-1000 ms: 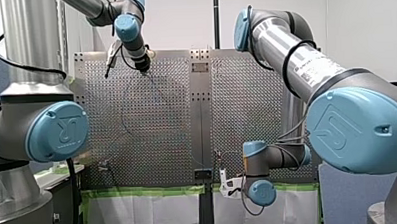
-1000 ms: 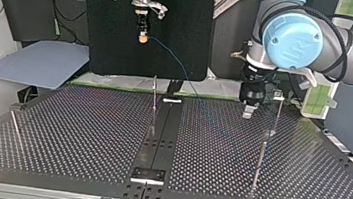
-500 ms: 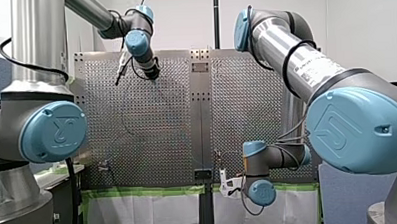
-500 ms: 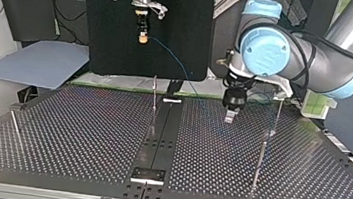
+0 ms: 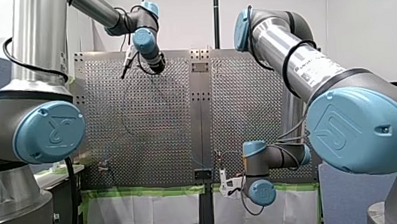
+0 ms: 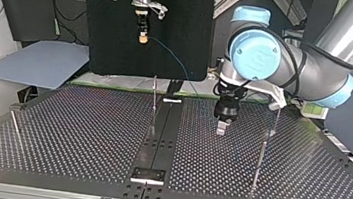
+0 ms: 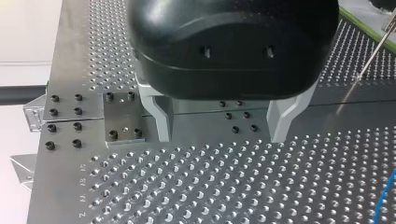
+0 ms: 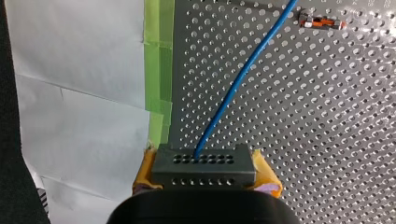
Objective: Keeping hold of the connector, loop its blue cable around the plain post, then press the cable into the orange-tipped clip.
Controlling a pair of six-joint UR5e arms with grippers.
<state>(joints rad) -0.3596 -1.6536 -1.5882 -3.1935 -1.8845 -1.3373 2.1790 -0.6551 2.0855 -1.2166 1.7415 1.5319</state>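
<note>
connector (image 8: 204, 164): grey block w/ rows of small holes, clamped btwn my right hand's (image 8: 205, 176) yellow pads (image 8: 266, 179), held up in the air off the worktop (image 6: 85, 134) at the top view's left. blue cable (image 8: 243, 77) leaves its face and runs ahead, passing just beside the orange-tipped clip (image 8: 322, 22). top view: cable too thin to follow to its far end. my left hand (image 7: 220, 135) hangs wide open & empty high above the worktop, w/ a thin post (image 6: 260, 159) near it.
</note>
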